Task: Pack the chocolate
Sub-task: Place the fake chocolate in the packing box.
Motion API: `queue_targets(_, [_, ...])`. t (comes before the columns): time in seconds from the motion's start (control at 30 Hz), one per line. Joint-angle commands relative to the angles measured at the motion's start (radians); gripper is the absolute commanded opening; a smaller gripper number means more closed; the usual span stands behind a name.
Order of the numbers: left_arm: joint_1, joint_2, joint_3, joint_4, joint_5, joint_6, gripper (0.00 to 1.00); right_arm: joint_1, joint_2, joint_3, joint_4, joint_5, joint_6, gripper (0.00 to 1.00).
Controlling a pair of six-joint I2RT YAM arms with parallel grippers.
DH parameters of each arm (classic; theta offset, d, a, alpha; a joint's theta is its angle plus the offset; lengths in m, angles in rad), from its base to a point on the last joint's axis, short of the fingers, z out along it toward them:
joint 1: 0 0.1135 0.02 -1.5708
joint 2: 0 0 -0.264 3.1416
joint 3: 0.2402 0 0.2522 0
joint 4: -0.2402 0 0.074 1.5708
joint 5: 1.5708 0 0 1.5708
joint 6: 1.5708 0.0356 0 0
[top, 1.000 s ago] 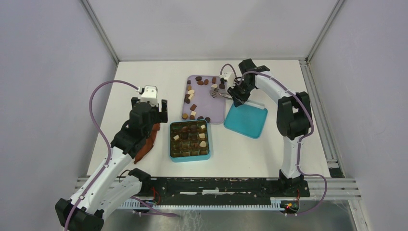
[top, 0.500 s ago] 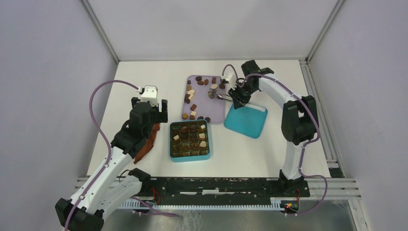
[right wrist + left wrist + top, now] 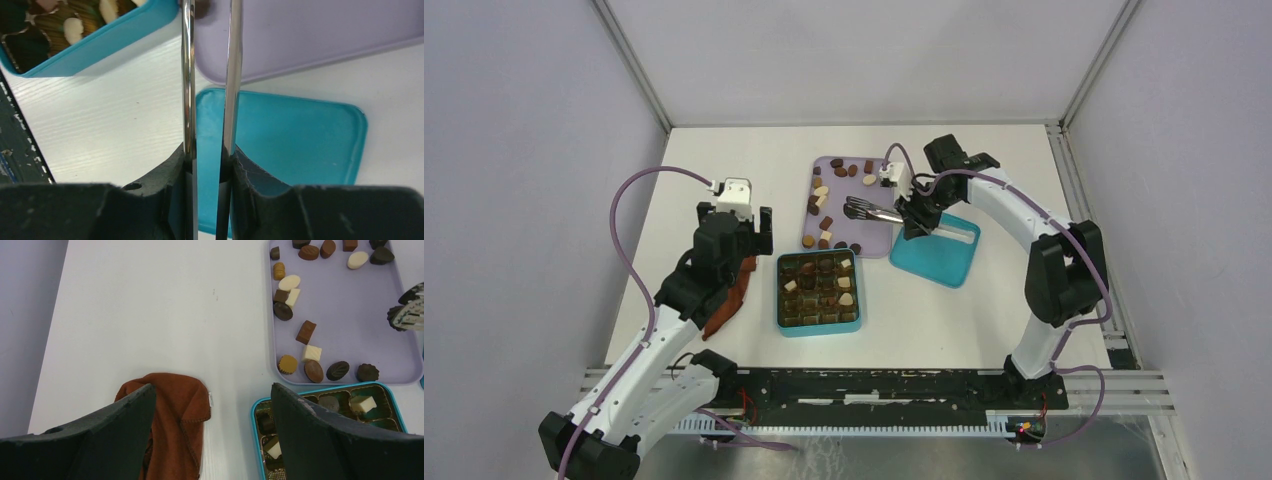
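Bright, even light, soft shadows; left fingers [image 3: 100,440] slightly blurred close up.

You have no text, brand, number or sign to read in any view. The small white tag [image 3: 211,400] on the edge of the reddish-brown cloth [image 3: 180,430] is too small to make out. The teal box [image 3: 819,330] and the chocolate [image 3: 305,332] show you no legible lettering.

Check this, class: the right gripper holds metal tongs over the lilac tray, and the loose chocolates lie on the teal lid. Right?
Not quite. The loose chocolates lie on the lilac tray, not the teal lid, which holds none; the top view shows it. The right gripper does hold the metal tongs over that tray.
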Motion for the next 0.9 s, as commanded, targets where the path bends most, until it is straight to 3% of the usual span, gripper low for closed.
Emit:
queue_targets(0.0, [0.006, -0.014, 0.009, 0.031, -0.013, 0.029, 0.90, 0.039, -0.107, -0.049, 0.028, -0.101, -0.040, 0.07])
queue_targets(0.4, [0.006, -0.043, 0.003, 0.034, -0.054, 0.030, 0.90, 0.261, -0.202, -0.239, 0.080, -0.153, -0.106, 0.07])
queue_targets(0.87, [0.008, -0.041, 0.003, 0.033, -0.050, 0.030, 0.90, 0.416, -0.093, -0.178, 0.093, -0.021, -0.065, 0.13])
